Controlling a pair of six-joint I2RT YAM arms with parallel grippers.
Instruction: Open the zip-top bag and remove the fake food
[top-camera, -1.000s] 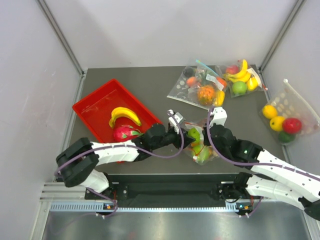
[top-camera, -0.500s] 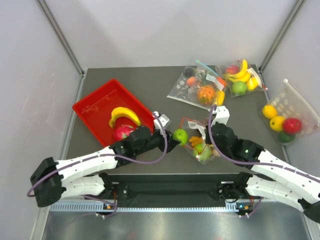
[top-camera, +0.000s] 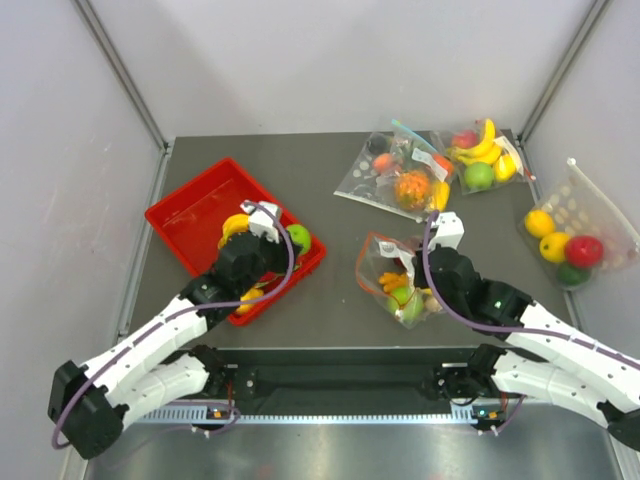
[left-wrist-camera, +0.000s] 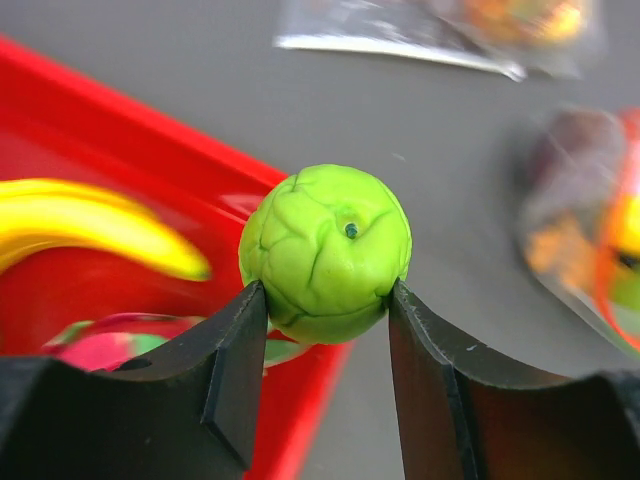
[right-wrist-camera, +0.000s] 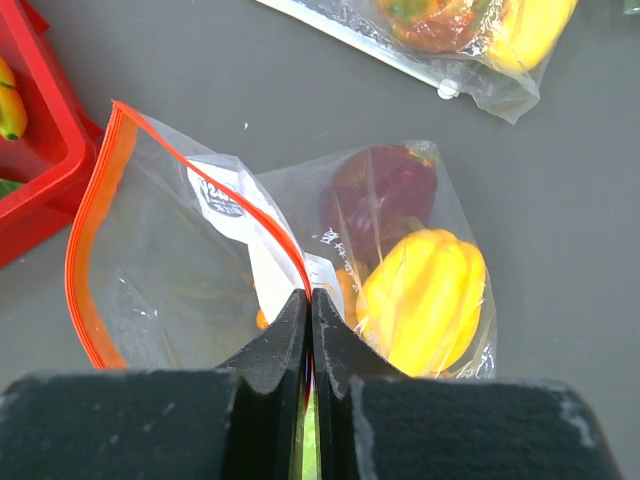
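left gripper (left-wrist-camera: 327, 292): clamped on a green apple (left-wrist-camera: 325, 245), held over the right edge of the red tray (top-camera: 185, 215). a banana (left-wrist-camera: 90, 225) lies in the tray. right gripper (right-wrist-camera: 310, 298): fingers together, pinching the orange-red zip strip (right-wrist-camera: 88, 225) of the zip-top bag (right-wrist-camera: 160, 280). the bag lies on the table (top-camera: 320, 190) near the tray, to its right, mouth open. a yellow piece (right-wrist-camera: 425, 300) and a purple piece (right-wrist-camera: 380, 190) are inside it.

Bright, even light; blurred left wrist background
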